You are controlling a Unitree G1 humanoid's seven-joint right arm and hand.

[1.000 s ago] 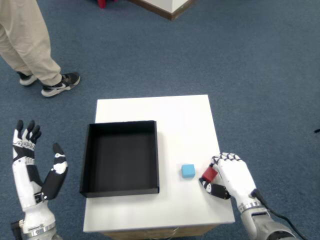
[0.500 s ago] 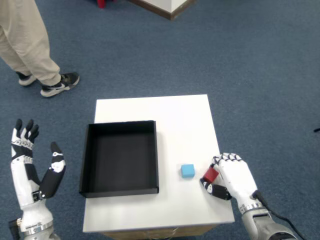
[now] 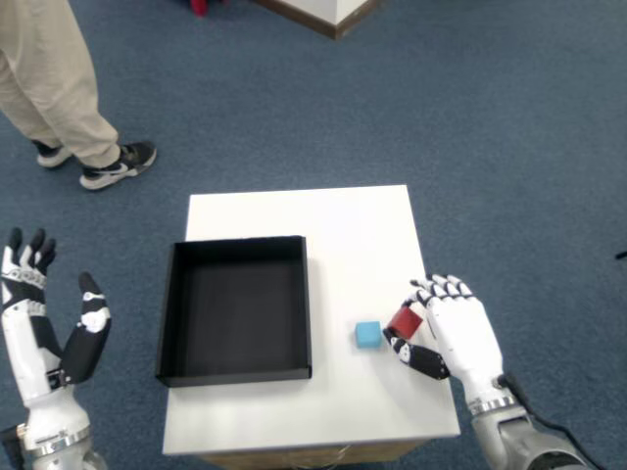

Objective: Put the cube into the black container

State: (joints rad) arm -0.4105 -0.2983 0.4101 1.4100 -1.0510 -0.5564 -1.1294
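A white square worktop (image 3: 343, 220) is standing on blue carpet (image 3: 490, 127). A person in beige trousers (image 3: 44, 78) and black-and-white sneakers (image 3: 118, 164) is standing at the upper left, well apart from it. A white, wood-trimmed furniture corner (image 3: 328, 15) is showing at the top edge.

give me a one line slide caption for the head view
Right hand grips a red cube beside a blue cube on the white table, the empty black container to its left.
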